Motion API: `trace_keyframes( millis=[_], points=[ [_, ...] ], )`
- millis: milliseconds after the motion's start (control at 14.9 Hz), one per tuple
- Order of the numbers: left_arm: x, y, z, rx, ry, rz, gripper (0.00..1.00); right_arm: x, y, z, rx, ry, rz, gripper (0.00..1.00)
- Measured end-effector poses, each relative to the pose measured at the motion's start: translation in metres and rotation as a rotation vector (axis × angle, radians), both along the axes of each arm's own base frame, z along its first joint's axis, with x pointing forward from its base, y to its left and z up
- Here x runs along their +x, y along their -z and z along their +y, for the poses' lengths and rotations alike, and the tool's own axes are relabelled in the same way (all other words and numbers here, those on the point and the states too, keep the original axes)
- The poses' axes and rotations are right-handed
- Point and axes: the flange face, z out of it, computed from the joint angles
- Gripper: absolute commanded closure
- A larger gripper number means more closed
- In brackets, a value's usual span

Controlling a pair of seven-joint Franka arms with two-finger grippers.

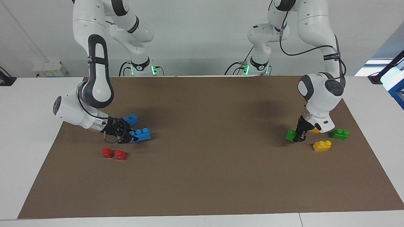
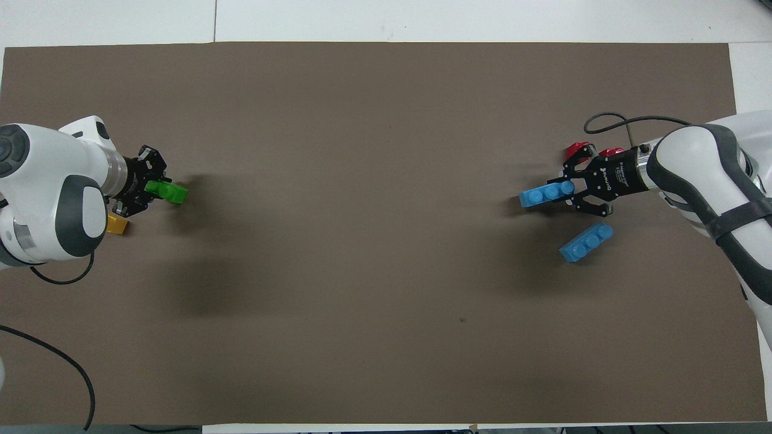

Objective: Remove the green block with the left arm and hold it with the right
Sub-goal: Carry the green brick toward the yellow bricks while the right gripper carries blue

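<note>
The bright green block [image 1: 291, 135] [image 2: 170, 192] is at the left arm's end of the brown mat, low by the mat's surface. My left gripper [image 1: 298, 137] [image 2: 158, 188] is shut on one end of it; whether the block rests on the mat I cannot tell. Toward the right arm's end, my right gripper [image 1: 132, 136] [image 2: 565, 190] is shut on a long blue brick [image 1: 141, 134] [image 2: 544, 195], which tilts just above the mat.
A darker green brick [image 1: 339, 134] and two yellow bricks [image 1: 322, 145] [image 1: 314, 130] lie around the left gripper. A second blue brick [image 1: 131, 119] [image 2: 585, 242] and two red bricks [image 1: 107, 152] [image 1: 120, 154] lie by the right gripper. The brown mat [image 1: 205, 142] covers the table.
</note>
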Motion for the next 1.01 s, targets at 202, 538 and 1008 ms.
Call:
trace_keyframes(
  millis=[202,538,1008],
  points=[
    [0.001,-0.001,0.005,0.001,-0.001,-0.003,1.00,0.000,0.004,0.005,-0.010,0.000,-0.008,1.00],
    [0.002,0.015,0.015,-0.001,-0.016,0.012,1.00,-0.001,0.011,0.009,-0.031,0.012,-0.025,1.00],
    [0.003,0.018,0.017,-0.002,-0.010,0.016,0.00,-0.002,0.013,0.013,-0.039,0.011,-0.030,0.49]
  ],
)
